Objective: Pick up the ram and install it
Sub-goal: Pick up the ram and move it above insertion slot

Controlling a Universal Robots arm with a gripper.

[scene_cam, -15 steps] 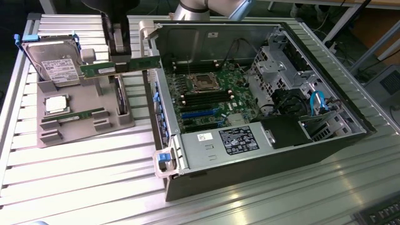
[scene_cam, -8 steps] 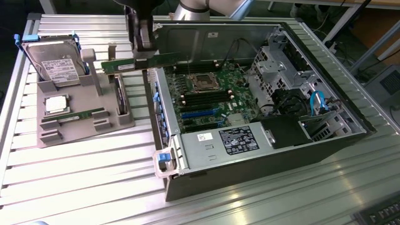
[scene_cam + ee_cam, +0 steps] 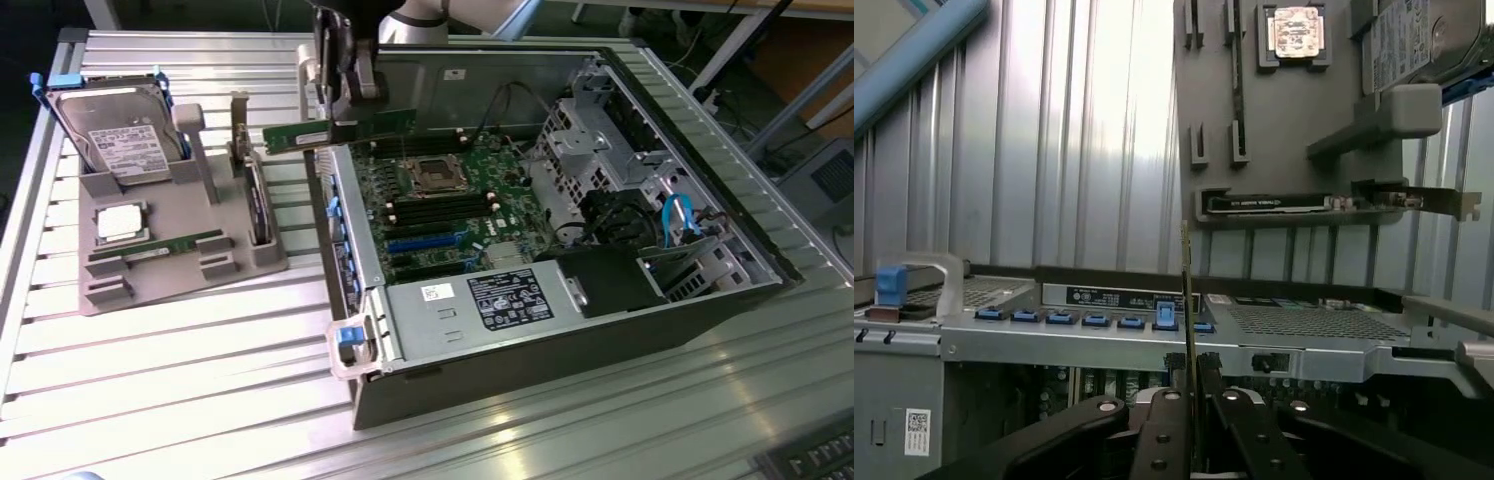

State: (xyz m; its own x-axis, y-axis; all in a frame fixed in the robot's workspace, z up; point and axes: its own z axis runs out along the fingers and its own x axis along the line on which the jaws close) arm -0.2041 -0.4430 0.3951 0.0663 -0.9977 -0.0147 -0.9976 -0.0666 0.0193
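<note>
My gripper (image 3: 344, 118) is shut on the ram (image 3: 300, 134), a long green stick held level in the air. It hangs over the upper rim of the open computer case (image 3: 350, 230), above the edge of the motherboard (image 3: 461, 205). The black memory slots (image 3: 434, 208) lie below it, further into the case. In the wrist view the ram (image 3: 1186, 300) shows edge-on as a thin upright strip rising from between my black fingers (image 3: 1154, 435), with the case rim (image 3: 1104, 330) beneath it.
A grey parts holder (image 3: 187, 285) sits at the exterior view's left with a hard drive (image 3: 123, 145), a silver processor (image 3: 118, 222), another green stick (image 3: 174, 244) and an upright card (image 3: 255, 205). The power supply (image 3: 494, 300) and drive cages (image 3: 601, 140) fill the case's other parts.
</note>
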